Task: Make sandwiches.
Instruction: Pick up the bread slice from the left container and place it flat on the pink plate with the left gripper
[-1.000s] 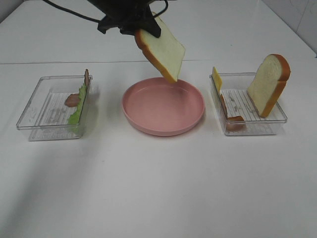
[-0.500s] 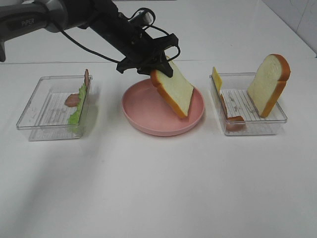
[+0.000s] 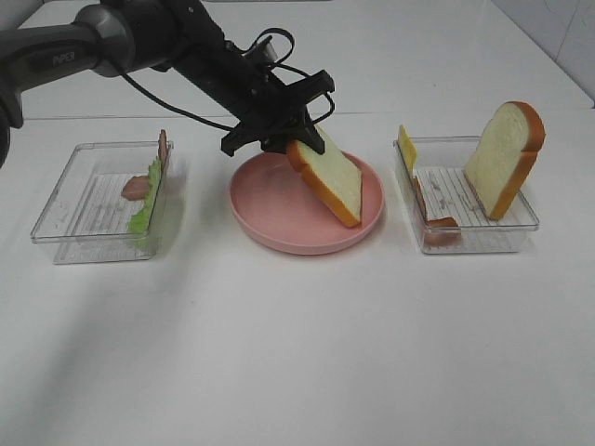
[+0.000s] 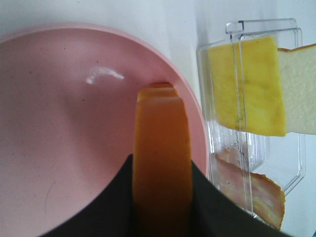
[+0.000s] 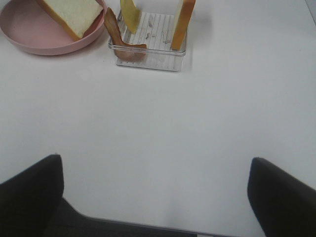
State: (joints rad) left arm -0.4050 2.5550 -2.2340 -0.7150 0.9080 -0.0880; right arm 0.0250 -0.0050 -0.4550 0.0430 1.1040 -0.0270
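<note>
1. The left end effector (image 3: 296, 141) is closed on the crusted upper end of a bread slice (image 3: 331, 178), which is held tilted above the pink plate (image 3: 270, 200).
2. The lower end of that slice is seen inside the plate, close to the rim on the side of the right tray (image 3: 474, 243). Contact with the plate cannot be told for certain.
3. In the right tray, a second bread slice (image 3: 505, 158) is propped upright at the outer wall. A cheese slice (image 3: 406, 147) and a bacon strip (image 3: 437, 228) are set along the wall nearest the plate.
4. In the left tray (image 3: 65, 209), a lettuce leaf (image 3: 144, 206) and bacon strips (image 3: 135, 186) are placed at the wall nearest the plate.
5. The right end effector (image 5: 153, 168) is shown only in its wrist view, above the white counter (image 3: 297, 353). Its fingers are spread wide, and nothing is held between them.
</note>
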